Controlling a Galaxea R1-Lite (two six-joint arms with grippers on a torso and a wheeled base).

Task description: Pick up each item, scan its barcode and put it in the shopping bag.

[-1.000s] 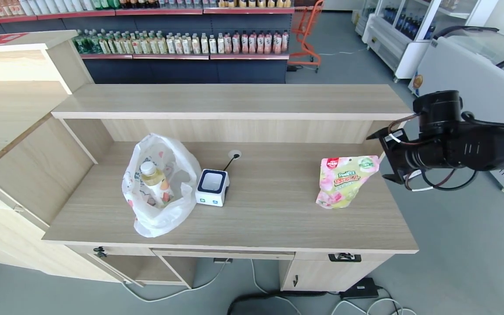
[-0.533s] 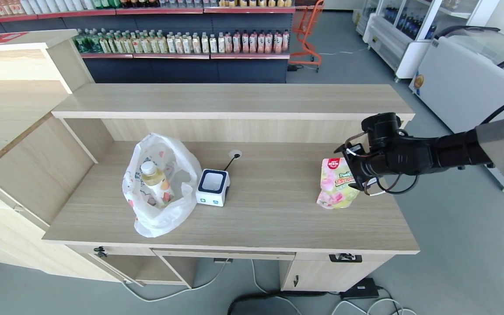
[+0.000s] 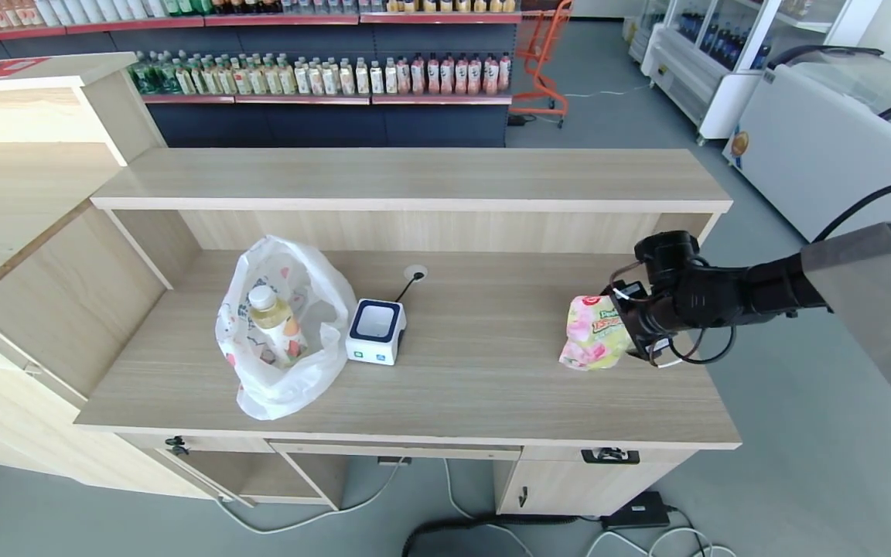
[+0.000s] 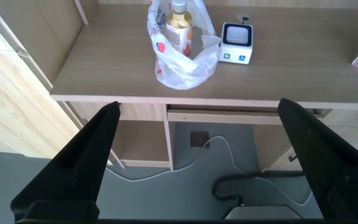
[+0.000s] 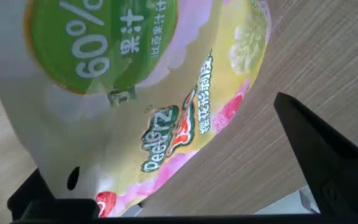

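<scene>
Your right gripper (image 3: pixel 629 330) just dropped onto the snack pouch (image 3: pixel 589 339), jaws still wide open around it, so I'd squeeze next.

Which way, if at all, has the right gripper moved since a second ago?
Yes: the right gripper moved leftward, from beyond the counter's right end onto the pouch.

A pink-and-yellow snack pouch (image 3: pixel 592 334) lies at the worktop's (image 3: pixel 476 379) right end. A white scanner (image 3: pixel 375 331) sits beside the open white bag (image 3: pixel 275 396), which holds an upright bottle (image 3: pixel 275 319).
</scene>
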